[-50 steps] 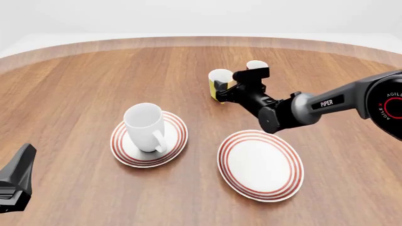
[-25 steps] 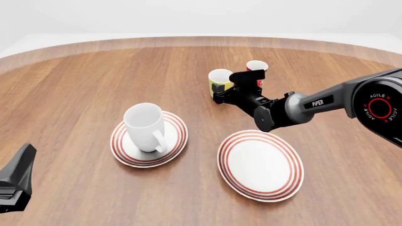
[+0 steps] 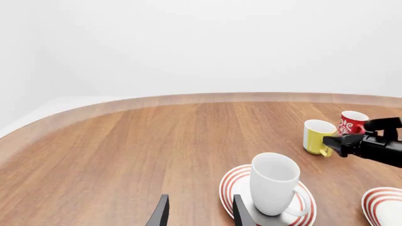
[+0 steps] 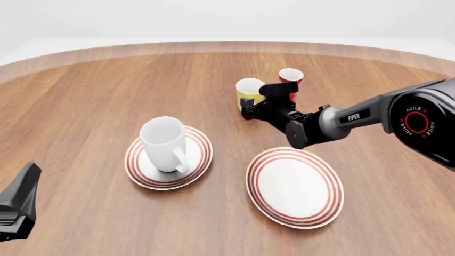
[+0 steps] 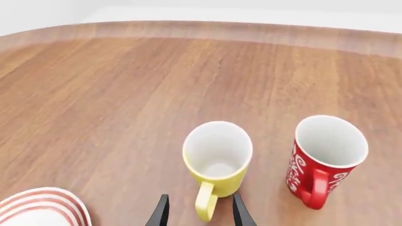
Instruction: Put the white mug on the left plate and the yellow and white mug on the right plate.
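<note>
The white mug (image 4: 165,143) stands upright on the left plate (image 4: 202,154), handle toward me; the left wrist view shows this mug (image 3: 274,183) and plate (image 3: 231,183) too. The yellow and white mug (image 4: 249,92) stands on the table behind the bare right plate (image 4: 295,186). My right gripper (image 4: 254,104) is open at the mug's near side. In the right wrist view its fingers (image 5: 162,212) straddle the yellow mug's (image 5: 217,157) handle without touching it. My left gripper (image 4: 18,208) sits open and holds nothing at the near left edge.
A slim red mug with white pattern (image 4: 290,79) stands just right of the yellow mug, about a mug's width away (image 5: 326,157). The round wooden table's far edge (image 4: 227,45) curves behind them. The right arm reaches in over the table above the right plate.
The right gripper has dropped lower and eased toward the yellow mug's near side, uncovering both mugs' rims. The mugs, plates and left arm have not moved.
</note>
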